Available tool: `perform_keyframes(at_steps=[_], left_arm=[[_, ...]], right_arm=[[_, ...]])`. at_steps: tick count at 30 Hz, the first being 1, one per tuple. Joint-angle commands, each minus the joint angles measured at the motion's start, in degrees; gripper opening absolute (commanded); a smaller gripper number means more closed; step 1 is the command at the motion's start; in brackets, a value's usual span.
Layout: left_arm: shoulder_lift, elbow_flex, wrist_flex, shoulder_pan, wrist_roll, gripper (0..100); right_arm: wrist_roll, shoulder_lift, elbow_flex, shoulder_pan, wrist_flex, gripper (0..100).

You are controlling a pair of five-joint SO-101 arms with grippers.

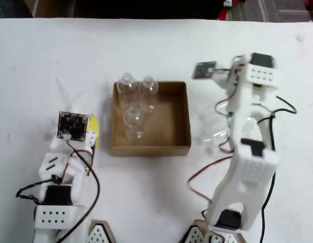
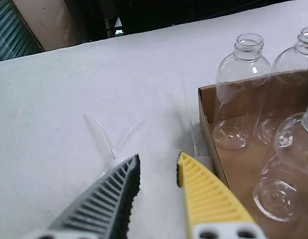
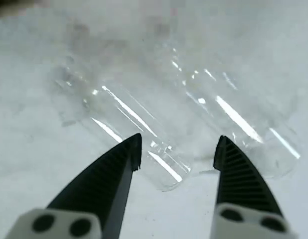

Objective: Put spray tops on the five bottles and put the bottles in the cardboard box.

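table (image 1: 45, 50): white | box (image 1: 151, 150): beside left pincer (image 2: 156, 174) | tubes (image 2: 100, 133): ahead of it | two bottles (image 3: 134, 117) (image 3: 243, 122): lying before right pincer (image 3: 176, 147)

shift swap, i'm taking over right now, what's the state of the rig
Left gripper: open, empty, beside the box, near thin clear tubes on the table.
Right gripper: open, empty, above two bottles lying on the table beside the box.
Done: three bottles stand in the box, necks open, no tops on.
Left: tops on all five, then box the two lying bottles.
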Motion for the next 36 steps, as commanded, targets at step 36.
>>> perform_keyframes(at_steps=[36], left_arm=[[-0.75,-0.35,-1.58,0.75,-0.88,12]], right_arm=[[16.53,-9.98,20.75,-8.57,-17.54,21.5]])
